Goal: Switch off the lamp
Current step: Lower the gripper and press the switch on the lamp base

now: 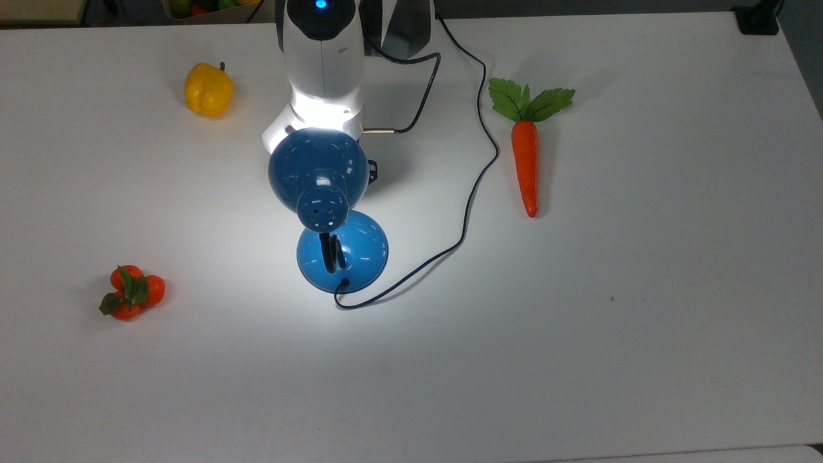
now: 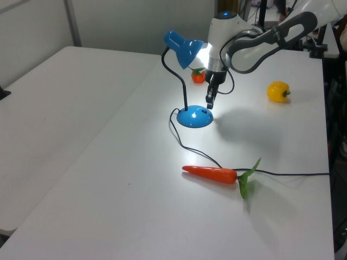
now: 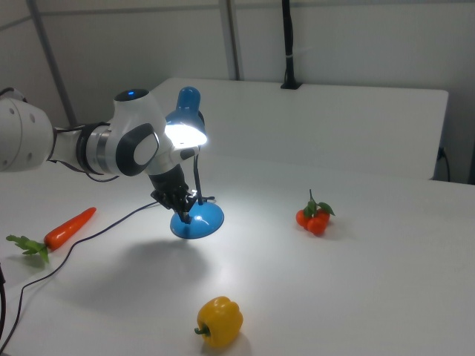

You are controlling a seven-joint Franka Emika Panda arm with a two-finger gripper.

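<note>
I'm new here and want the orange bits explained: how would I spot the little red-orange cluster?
On the white table, find the lit blue lamp, then look toward the top view's lower left. The tomato cluster sits alone: small round fruits with green leaves, unlike the long carrot.
</note>
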